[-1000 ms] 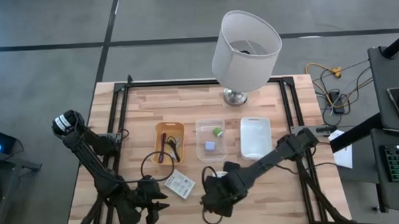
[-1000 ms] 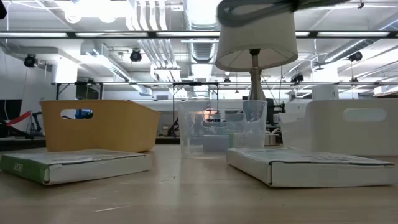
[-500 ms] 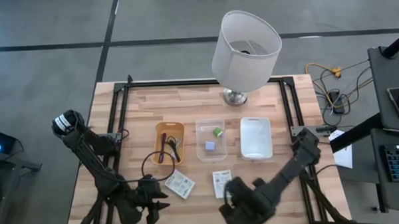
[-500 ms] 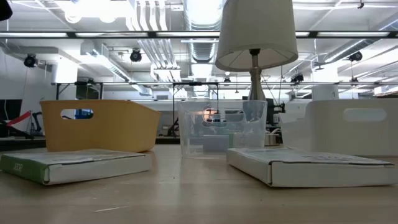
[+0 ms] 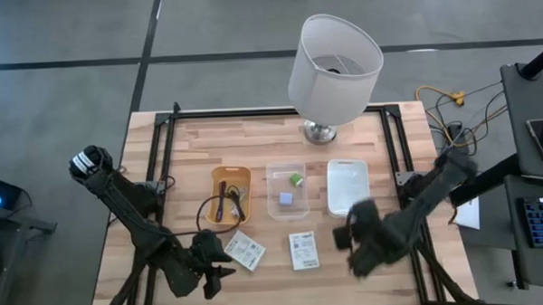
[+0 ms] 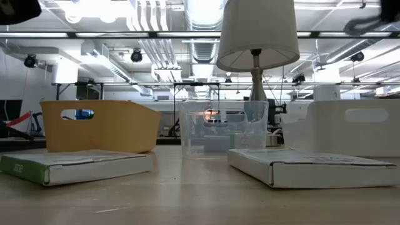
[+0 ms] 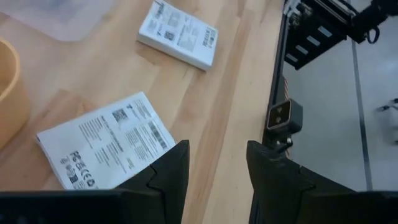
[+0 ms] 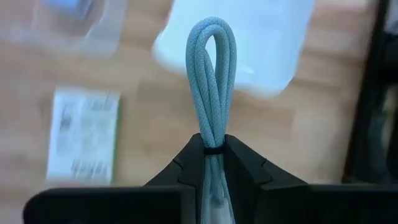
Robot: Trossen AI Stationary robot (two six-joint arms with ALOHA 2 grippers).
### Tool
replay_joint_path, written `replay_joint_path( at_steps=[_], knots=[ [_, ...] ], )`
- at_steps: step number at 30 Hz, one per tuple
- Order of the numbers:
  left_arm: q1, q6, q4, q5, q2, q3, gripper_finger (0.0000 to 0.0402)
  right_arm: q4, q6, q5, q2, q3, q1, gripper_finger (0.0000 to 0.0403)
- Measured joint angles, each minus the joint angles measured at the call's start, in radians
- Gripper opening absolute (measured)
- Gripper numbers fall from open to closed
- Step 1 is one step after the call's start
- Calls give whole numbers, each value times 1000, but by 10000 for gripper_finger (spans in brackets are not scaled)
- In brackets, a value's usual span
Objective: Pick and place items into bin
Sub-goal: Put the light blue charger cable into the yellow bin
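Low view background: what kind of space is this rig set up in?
Probably an open lab or workshop: exposed ceiling ducts and strip lights run overhead, workstations sit behind the wooden table, and the high view shows bare concrete floor around it.

Bare wood lay open along the table's (image 5: 181, 165) far edge, left of the lamp (image 5: 333, 60). Three bins crowded the middle: orange bin (image 5: 230, 196), clear bin (image 5: 286, 190), white bin (image 5: 348, 187). Two packets (image 5: 246, 251) (image 5: 302, 250) blocked the near strip between the arms.
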Motion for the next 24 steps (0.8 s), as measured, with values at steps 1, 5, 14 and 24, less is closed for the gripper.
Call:
replay_joint_path(
  at_steps=[1, 5, 14, 24],
  knots=[
    [6, 0, 0, 0, -1, 0, 144, 1, -2, 3, -42, -45, -24, 36],
    [20, -8, 2, 0, -3, 0, 144, 21, -6, 20, -201, -217, -114, 35],
    [23, -10, -2, 1, -4, 0, 144, 380, -200, 86, -351, -379, -213, 34],
    [19, -221, -206, -109, -113, -1, 143, 886, -803, -84, -27, -237, -368, 34]
  ],
)
